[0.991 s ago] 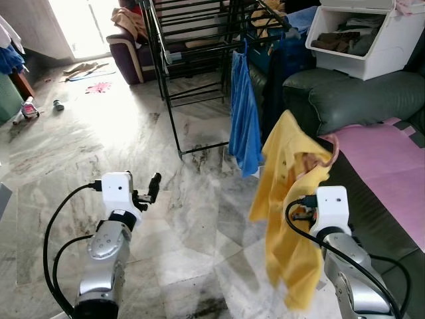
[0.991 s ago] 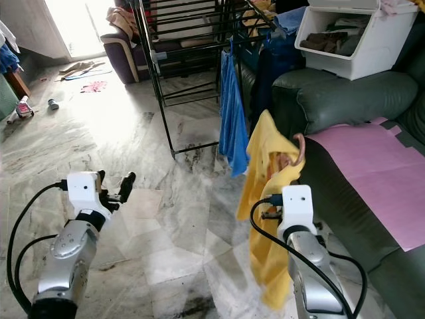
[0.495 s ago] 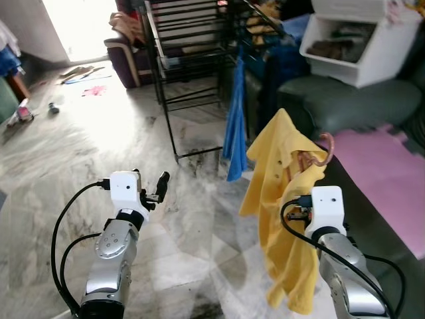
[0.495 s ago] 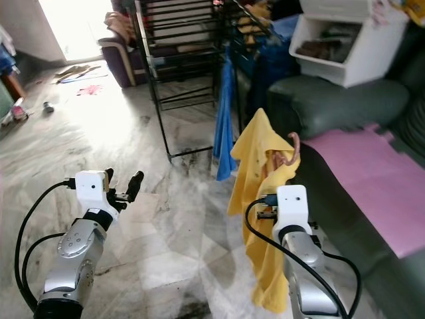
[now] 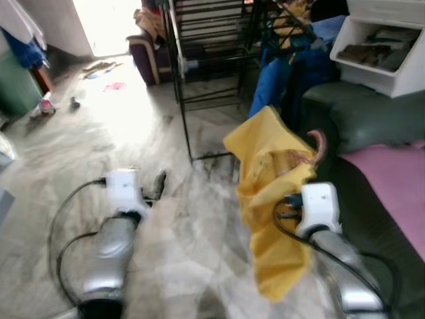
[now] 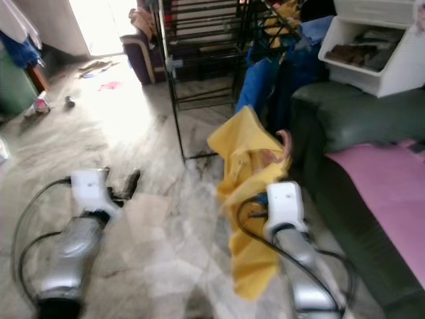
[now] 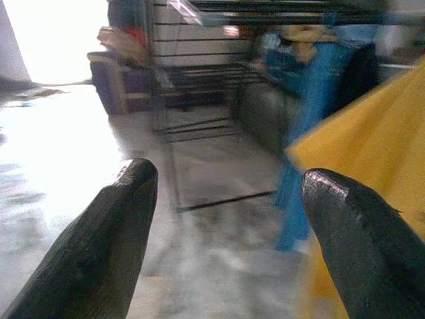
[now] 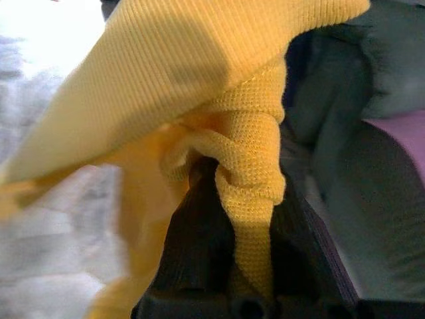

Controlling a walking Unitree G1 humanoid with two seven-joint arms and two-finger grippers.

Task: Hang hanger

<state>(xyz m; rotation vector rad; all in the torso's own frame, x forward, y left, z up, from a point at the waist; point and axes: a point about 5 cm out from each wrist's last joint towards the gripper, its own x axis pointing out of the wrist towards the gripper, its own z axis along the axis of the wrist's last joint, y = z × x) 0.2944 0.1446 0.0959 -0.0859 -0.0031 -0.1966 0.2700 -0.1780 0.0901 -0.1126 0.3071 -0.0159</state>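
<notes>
Ahead of the robot, over a marble floor [image 5: 80, 153], a yellow shirt [image 5: 272, 199] on a hanger is held up by the right gripper [image 8: 236, 219]; the garment's long axis runs top to bottom, and the hanger's pinkish hook [image 5: 319, 144] curls upward at the collar. From the head views the white wrist block hides how the shirt is gripped, whereas the right wrist view shows the black fingers [image 8: 199, 226] closed on a twisted fold of yellow knit fabric. The left gripper [image 7: 226, 219] is seen low on the left above the floor, its fingers spread wide apart with nothing between them, as the left wrist view makes plain. A black drying rack [image 5: 206, 60] with a blue garment [image 5: 265, 93] hanging from it stands ahead, beside a dark green sofa [image 5: 372, 119] carrying a pink sheet [image 5: 398, 179] and a white storage bin [image 5: 385, 46]. No readable writing is found; the head views are blurred.
</notes>
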